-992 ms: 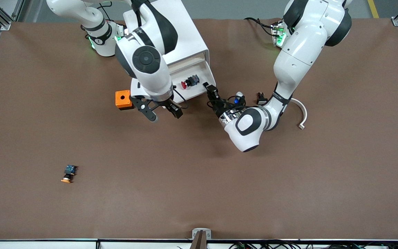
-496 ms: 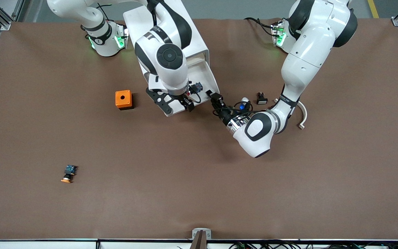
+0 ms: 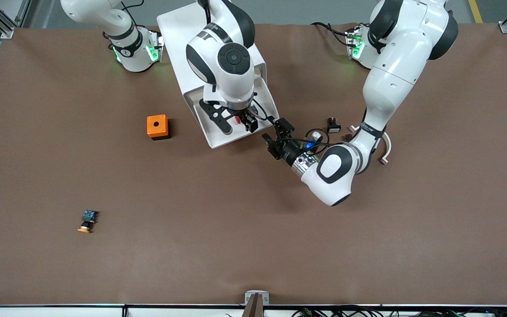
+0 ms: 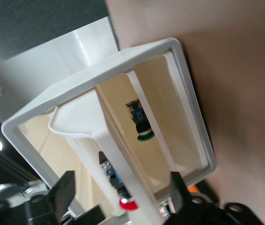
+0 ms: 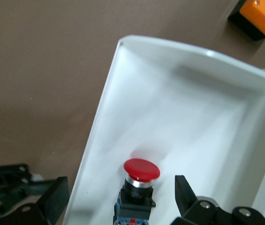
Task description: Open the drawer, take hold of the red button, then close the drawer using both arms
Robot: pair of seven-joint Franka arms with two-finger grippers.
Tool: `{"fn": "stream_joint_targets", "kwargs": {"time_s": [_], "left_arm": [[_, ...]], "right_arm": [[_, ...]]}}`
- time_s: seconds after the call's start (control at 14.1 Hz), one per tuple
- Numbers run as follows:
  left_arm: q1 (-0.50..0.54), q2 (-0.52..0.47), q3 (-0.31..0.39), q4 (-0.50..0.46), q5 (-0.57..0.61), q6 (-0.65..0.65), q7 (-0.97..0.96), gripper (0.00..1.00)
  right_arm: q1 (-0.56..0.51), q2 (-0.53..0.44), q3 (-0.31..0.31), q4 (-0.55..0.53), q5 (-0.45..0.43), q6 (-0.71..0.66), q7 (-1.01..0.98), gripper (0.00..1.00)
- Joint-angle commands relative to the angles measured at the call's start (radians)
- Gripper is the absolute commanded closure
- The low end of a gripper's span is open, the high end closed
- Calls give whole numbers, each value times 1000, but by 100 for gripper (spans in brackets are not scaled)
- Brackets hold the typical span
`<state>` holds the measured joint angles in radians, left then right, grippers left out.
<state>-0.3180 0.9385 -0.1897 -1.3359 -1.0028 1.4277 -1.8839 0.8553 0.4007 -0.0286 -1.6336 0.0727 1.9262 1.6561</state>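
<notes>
The white drawer (image 3: 216, 141) stands pulled out of the white cabinet (image 3: 178, 26). The red-capped button (image 5: 141, 169) lies in it, black body and blue end toward my right wrist camera. My right gripper (image 3: 237, 125) is open over the drawer. In the right wrist view it (image 5: 120, 199) has one finger on each side of the button, neither touching. In the front view the gripper hides most of the button. My left gripper (image 3: 277, 135) is open beside the drawer's front corner, well above the table. In the left wrist view it (image 4: 120, 194) faces the drawer's frame (image 4: 188, 93), and the red cap (image 4: 128, 204) shows.
An orange box with a hole (image 3: 157, 126) stands beside the drawer toward the right arm's end, also in the right wrist view (image 5: 262, 18). An orange-capped button (image 3: 87, 221) lies nearer the front camera. A small black part (image 3: 332, 126) and a white curved piece (image 3: 385, 147) lie near the left arm.
My right arm has swung from the table in front of the drawer to over it, bringing its open gripper around the button. My left gripper has drawn back a little from the drawer's corner.
</notes>
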Motion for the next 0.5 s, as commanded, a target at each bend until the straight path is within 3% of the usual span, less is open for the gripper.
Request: {"fn": "stream_joint_targets", "kwargs": {"time_s": [0.0,0.43], "left_arm": [[10,-23,3,45,10,-7,176,1],[-18,-59,58,104,79,65,529,1]], "right_arm": [[31,20,-8,-3,15,20,56,0],[62,55,-8,-3,15,54,68,1]]}}
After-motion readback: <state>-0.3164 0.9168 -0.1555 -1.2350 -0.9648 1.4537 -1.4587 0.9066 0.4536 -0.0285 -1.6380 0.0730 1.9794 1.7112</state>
